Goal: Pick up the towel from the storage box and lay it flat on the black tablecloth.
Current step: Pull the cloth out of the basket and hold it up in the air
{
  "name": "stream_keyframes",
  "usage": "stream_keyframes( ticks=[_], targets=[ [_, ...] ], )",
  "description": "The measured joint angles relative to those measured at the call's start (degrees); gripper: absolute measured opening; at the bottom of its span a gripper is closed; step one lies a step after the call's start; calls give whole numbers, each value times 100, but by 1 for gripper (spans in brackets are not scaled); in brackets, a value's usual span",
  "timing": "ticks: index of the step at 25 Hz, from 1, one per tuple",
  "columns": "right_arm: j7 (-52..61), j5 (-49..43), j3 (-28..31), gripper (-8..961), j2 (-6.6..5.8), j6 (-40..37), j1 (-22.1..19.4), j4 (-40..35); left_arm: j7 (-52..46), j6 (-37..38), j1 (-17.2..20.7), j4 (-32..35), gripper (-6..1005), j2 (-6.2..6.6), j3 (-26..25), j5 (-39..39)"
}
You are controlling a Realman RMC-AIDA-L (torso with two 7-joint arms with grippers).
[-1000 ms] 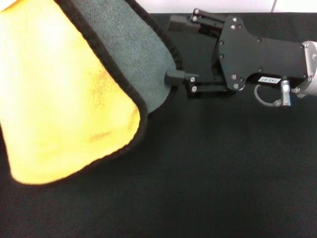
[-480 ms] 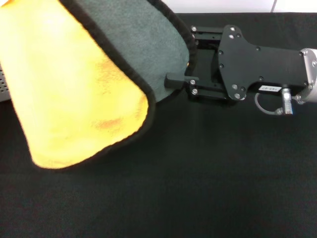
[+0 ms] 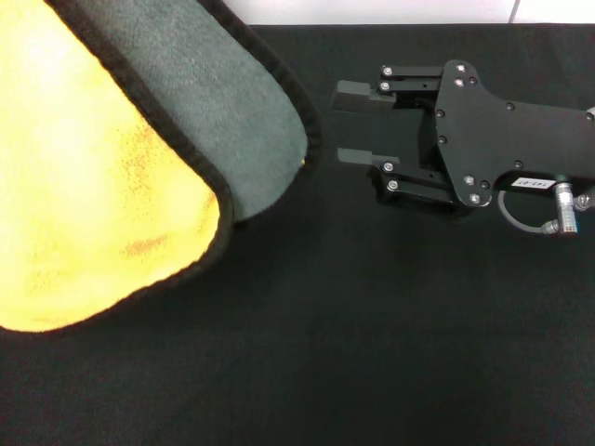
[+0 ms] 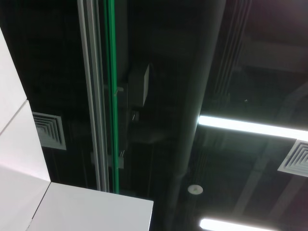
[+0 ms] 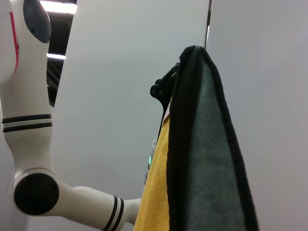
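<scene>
The large plain black tablecloth [image 3: 372, 372] is lying bare and roomy beneath the fingers. The plush grey-green and yellow-orange towel [image 3: 121, 177] is hanging folded above it, now just clear of the right gripper [image 3: 358, 125], whose part-open fingers are empty. The left gripper [image 5: 161, 89] is pinching the towel's top, so spreading remains.

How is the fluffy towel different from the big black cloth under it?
The towel is two-coloured, yellow-orange on one face and grey-green on the other; the black tablecloth is plain black. The towel hangs folded in the air; the tablecloth lies flat. The towel is smaller and plush; the tablecloth is bigger and finely textured. Both are fabric.
</scene>
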Motion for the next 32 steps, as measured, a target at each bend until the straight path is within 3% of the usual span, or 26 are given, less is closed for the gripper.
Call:
stream_keyframes(
  ticks=[11, 20, 32],
  targets=[
    [2, 48, 10, 453, 1, 79, -13, 4, 6, 67, 2, -3, 27, -18, -18, -23],
    [77, 202, 82, 453, -45, -71, -507, -495, 9, 67, 0, -3, 27, -9, -20, -23],
    [126, 187, 54, 454, -15, 315, -370, -419, 9, 275, -62, -3, 27, -22, 15, -40]
  ],
)
